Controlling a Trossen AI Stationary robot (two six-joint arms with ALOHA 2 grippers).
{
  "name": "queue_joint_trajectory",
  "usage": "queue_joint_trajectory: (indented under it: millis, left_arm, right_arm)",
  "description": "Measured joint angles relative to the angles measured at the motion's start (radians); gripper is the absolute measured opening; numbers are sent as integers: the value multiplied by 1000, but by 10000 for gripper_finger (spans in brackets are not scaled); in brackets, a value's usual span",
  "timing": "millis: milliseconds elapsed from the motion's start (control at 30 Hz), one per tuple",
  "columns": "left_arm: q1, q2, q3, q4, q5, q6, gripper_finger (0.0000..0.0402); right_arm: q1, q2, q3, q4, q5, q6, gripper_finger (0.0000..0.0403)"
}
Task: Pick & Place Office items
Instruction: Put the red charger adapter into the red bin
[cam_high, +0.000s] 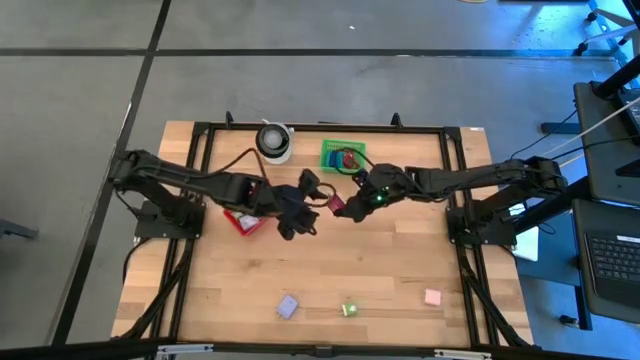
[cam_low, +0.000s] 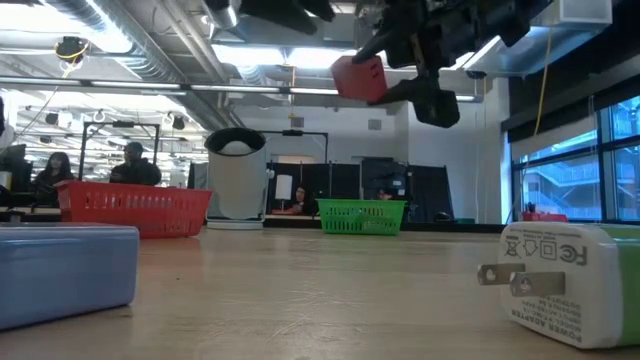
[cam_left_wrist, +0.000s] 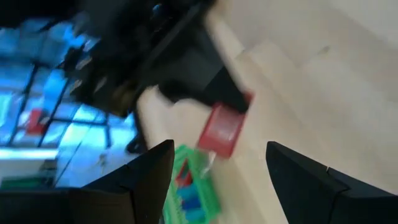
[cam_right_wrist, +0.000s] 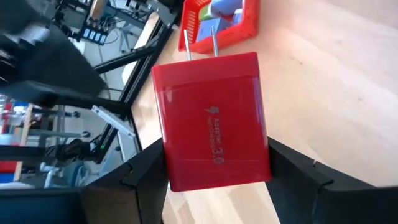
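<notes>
My right gripper (cam_high: 347, 203) is over the table's middle, shut on a red plug adapter (cam_right_wrist: 211, 118) that has two metal prongs. The adapter is also visible high in the low view (cam_low: 360, 78). My left gripper (cam_high: 298, 212) hangs open just left of it, to the right of the red mesh basket. In the left wrist view the open left gripper (cam_left_wrist: 217, 171) faces the adapter (cam_left_wrist: 221, 129) without touching it. Small pieces lie near the table's near edge: a lavender one (cam_high: 288, 306), a green one (cam_high: 349, 309) and a pink one (cam_high: 432, 296). My right gripper pinches the red plug adapter between its two fingers, which sit on opposite side faces of the body's rear half (cam_right_wrist: 258, 165). The prongs (cam_right_wrist: 200, 42) point forward, away from the gripper. It comes from the table's right. The adapter is lifted clear of the table.
A green rectangular basket (cam_high: 343, 155) with red and blue pieces sits at the far edge, beside a white cylinder (cam_high: 274, 142). The red mesh basket (cam_right_wrist: 217, 25) holds blue pieces. In the low view a blue block (cam_low: 65, 275) and a white plug adapter (cam_low: 570, 280) lie close to the camera.
</notes>
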Motion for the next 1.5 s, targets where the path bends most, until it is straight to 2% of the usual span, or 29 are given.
queue_joint_trajectory:
  millis: [100,267,567,700,833,967,1133,1333,1500]
  left_arm:
    - [16,39,0,56,68,53,251]
    - [31,80,0,164,94,130,251]
    - [71,90,0,156,141,104,251]
    - [89,90,0,148,233,71,251]
    - [90,90,0,148,248,79,247]
    - [91,90,0,135,247,85,211]
    - [91,90,0,130,274,105,123]
    - [92,89,0,126,283,105,117]
    - [90,89,0,112,281,87,117]
  right_arm:
    - [-21,0,0,4,-44,-1,224]
    - [-34,0,0,5,-127,-26,224]
    - [-36,0,0,25,-204,-73,224]
    - [-36,0,0,95,-238,-80,224]
    - [-40,0,0,121,-248,-83,224]
    - [-40,0,0,119,-246,-87,224]
    - [-39,0,0,114,-245,-96,224]
    - [-39,0,0,113,-251,-127,228]
    - [-41,0,0,122,-262,-139,269]
